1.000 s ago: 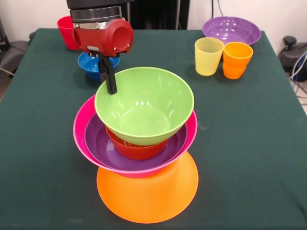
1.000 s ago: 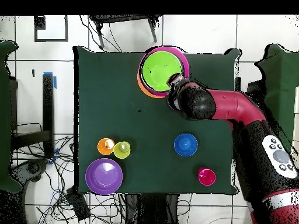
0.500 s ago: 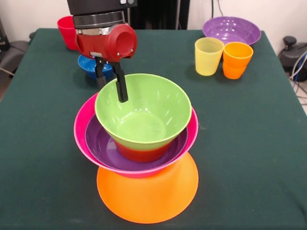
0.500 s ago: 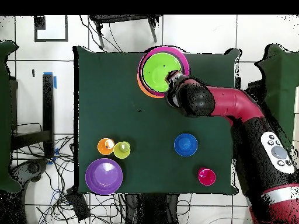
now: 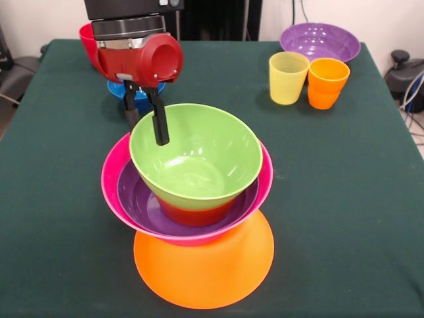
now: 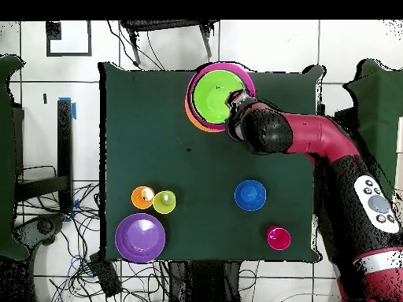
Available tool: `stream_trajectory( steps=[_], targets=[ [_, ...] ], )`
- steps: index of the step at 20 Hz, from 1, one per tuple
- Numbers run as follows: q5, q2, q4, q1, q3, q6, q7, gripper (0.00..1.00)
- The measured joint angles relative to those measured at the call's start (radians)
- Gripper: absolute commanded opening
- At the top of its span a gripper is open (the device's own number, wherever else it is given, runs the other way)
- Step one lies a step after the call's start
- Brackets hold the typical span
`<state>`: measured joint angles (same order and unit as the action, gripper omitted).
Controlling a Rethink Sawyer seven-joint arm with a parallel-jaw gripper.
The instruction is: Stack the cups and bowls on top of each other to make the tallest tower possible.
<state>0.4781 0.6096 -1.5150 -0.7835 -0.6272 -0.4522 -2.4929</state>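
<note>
A red cup [image 5: 88, 40] is standing at the far left of the green table [image 5: 59, 218], mostly hiding behind the red arm [image 5: 136, 56]. Just beside it a small blue bowl [image 5: 122, 90] is sitting, and it looks empty, though the arm is covering most of it. The gripper [image 5: 144, 118] is hanging over the tower [image 5: 192, 199], with its two black fingers [image 5: 159, 122] sitting a little apart, one outside and one inside the rim of the lime green bowl [image 5: 195, 156]; whether they are pinching it is hard to tell. The tower is standing at the front middle of the table: an upside-down orange bowl [image 5: 205, 265] at the bottom, then a pink bowl [image 5: 112, 179], a purple bowl [image 5: 142, 205], a small red-orange bowl [image 5: 192, 213], and the green one on top, shiny and empty. To the right, a yellow cup [image 5: 288, 77] and an orange cup [image 5: 326, 83] are standing side by side, both empty. Behind them one more purple bowl [image 5: 320, 41] is sitting empty. That is making seven bowls and three cups.
</note>
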Motion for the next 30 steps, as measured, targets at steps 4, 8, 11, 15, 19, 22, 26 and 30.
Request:
stream_trajectory(
  steps=[4, 8, 11, 15, 19, 22, 26, 30],
  targets=[
    [0.000, 0.015, 0.001, 0.000, -0.001, -0.002, 0.000, 1.00],
    [-0.004, 0.054, 0.001, 0.000, -0.002, -0.022, 0.000, 1.00],
    [-0.008, 0.076, 0.001, 0.000, -0.002, -0.033, 0.000, 1.00],
    [-0.014, 0.110, 0.001, 0.000, -0.003, -0.044, 0.000, 1.00],
    [-0.034, 0.153, -0.005, 0.000, -0.008, -0.062, 0.000, 1.00],
    [-0.053, 0.184, -0.021, 0.000, -0.009, -0.073, 0.000, 1.00],
    [-0.079, 0.236, -0.067, 0.000, -0.009, -0.083, 0.000, 1.00],
    [-0.093, 0.271, -0.114, 0.000, -0.009, -0.084, 0.000, 1.00]
  ],
)
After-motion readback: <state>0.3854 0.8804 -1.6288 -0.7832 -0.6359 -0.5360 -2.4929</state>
